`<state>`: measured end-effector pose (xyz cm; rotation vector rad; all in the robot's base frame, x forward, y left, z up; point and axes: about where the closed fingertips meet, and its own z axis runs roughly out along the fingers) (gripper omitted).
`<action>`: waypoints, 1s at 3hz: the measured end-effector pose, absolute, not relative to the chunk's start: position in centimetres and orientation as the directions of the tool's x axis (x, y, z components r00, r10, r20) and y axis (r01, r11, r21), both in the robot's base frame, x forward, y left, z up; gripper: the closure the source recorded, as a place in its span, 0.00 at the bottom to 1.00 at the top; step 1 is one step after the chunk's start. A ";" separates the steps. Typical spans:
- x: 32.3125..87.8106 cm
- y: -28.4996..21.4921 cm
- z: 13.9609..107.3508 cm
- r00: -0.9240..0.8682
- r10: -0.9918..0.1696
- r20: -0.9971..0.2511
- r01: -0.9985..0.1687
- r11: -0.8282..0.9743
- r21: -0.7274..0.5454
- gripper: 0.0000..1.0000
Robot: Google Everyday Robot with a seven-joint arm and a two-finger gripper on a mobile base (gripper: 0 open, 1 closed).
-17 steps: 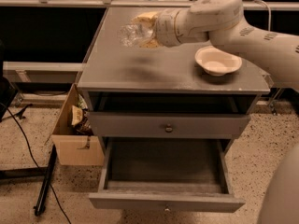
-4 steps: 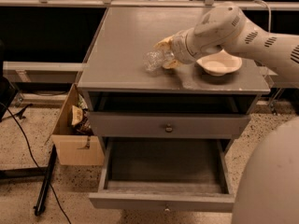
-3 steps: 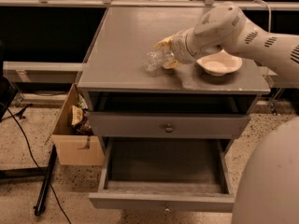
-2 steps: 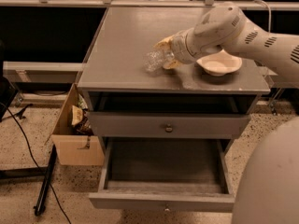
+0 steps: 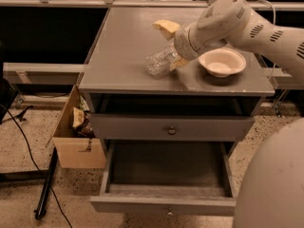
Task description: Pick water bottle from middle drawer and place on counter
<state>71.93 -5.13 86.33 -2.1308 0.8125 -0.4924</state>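
Now gripper (image 5: 167, 45) spread apart, water bottle (image 5: 160, 61) released, lying on counter (image 5: 122, 44).

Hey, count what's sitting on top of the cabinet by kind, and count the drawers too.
Water bottle: 1, lying on the counter
White bowl: 1
Drawers: 2, the middle drawer pulled out, the upper drawer closed
Total: 4
The gripper is open over the counter, at the bottle.
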 end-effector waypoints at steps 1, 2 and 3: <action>72.0 -5.0 87.1 0.721 -0.687 0.089 -0.382 -0.501 -0.777 0.00; 72.3 -5.4 87.8 0.721 -0.685 0.110 -0.384 -0.527 -0.758 0.00; 72.4 -6.4 88.4 0.711 -0.691 0.130 -0.395 -0.545 -0.740 0.00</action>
